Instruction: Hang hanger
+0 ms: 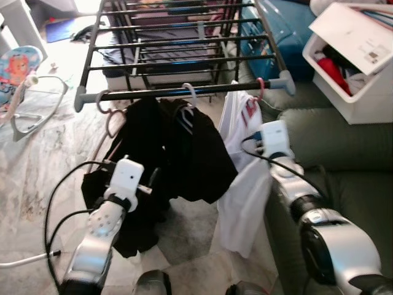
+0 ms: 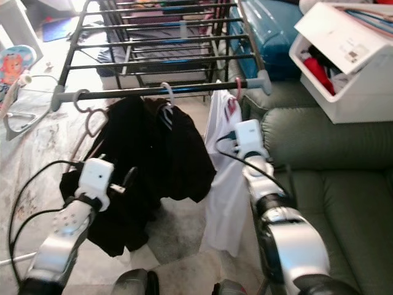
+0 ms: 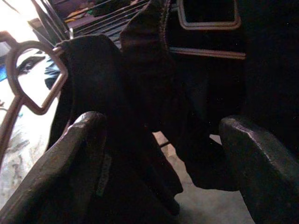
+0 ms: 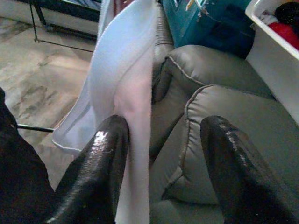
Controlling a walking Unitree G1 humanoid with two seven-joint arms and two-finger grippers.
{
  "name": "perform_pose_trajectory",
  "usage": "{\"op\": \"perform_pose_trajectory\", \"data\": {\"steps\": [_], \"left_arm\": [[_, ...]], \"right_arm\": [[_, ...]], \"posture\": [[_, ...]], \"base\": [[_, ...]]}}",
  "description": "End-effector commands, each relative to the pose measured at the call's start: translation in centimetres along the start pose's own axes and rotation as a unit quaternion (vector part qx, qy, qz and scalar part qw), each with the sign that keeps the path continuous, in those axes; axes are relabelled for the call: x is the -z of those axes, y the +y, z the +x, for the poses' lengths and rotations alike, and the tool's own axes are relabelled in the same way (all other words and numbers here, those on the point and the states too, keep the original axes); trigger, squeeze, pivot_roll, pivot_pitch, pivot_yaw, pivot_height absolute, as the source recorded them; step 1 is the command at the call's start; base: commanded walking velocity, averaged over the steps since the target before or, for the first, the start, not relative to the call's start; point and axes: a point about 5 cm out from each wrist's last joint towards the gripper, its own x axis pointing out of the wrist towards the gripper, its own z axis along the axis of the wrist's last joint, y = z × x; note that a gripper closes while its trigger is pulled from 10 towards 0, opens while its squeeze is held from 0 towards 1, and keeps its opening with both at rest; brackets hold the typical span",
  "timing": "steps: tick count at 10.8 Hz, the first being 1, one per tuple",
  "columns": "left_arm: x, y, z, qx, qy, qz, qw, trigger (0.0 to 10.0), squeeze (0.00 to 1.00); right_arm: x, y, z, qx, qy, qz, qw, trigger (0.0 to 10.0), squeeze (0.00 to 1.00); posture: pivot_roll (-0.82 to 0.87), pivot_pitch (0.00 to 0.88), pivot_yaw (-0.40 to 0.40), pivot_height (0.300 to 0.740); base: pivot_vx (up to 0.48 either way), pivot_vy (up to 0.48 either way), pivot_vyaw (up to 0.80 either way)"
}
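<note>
Nearest the camera, both silver arms are raised toward the drying rack (image 1: 184,43). The left gripper (image 3: 163,154) is held wide, its two black fingers (image 3: 70,168) spread apart with nothing clamped between them; it is pointed into the black garment (image 1: 166,153) that hangs below the rack's front rail (image 1: 178,92). The right gripper (image 4: 161,158) is likewise spread wide and nothing is gripped; one of its fingers lies just beside the white shirt (image 1: 242,184), the other is set over the grey sofa (image 1: 344,160).

Further on, the front rail is seen carrying the hangers. A pale wire hanger (image 3: 35,77) is hooked near the rail's left end, at the shoulder of the black garment. A white hanger hook (image 1: 191,92) is caught over the rail at its middle, above the dark clothes. A pink hanger hook (image 1: 261,91) is hung near the rail's right end, with the white shirt draped under it.

Beyond the rail, the rack's bars are laid out flat. To the right of the rack, a white bin (image 1: 356,61) of clothes stands on the sofa.
</note>
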Motion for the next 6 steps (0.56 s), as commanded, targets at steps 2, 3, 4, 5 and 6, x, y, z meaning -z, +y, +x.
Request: {"op": "perform_pose_trajectory", "data": {"steps": [2,3,4,5,6], "left_arm": [[0.0,-0.7,1.0,0.007,-0.002,0.003,1.0,10.0,0.0],[-0.2,-1.1,1.4,0.01,-0.009,0.002,1.0,10.0,0.0],[-0.4,-1.3,2.1,0.009,-0.014,-0.005,1.0,10.0,0.0],[-0.5,-1.4,2.3,0.01,-0.017,-0.006,1.0,10.0,0.0],[-0.6,-1.4,2.6,0.011,-0.019,-0.007,1.0,10.0,0.0]], "right_arm": [[0.6,-0.3,-0.7,-0.003,-0.02,0.009,1.0,10.0,1.0],[1.0,-0.6,-1.2,0.008,-0.029,0.0,1.0,10.0,1.0],[1.7,-0.8,-2.2,0.016,-0.045,0.0,0.999,10.0,1.0],[1.7,-0.9,-2.6,0.022,-0.06,-0.008,0.998,10.0,1.0],[1.8,-0.9,-3.4,0.026,-0.076,-0.009,0.997,10.0,1.0]], "posture": [[0.02,0.0,-0.004,0.74],[0.01,0.0,-0.012,0.74],[0.0,0.0,-0.019,0.74],[-0.01,0.0,-0.022,0.74],[-0.03,0.0,-0.021,0.74]], "base": [[0.0,0.0,0.0],[0.0,0.0,0.0],[0.0,0.0,0.0],[0.0,0.0,0.0],[0.0,0.0,0.0]]}}
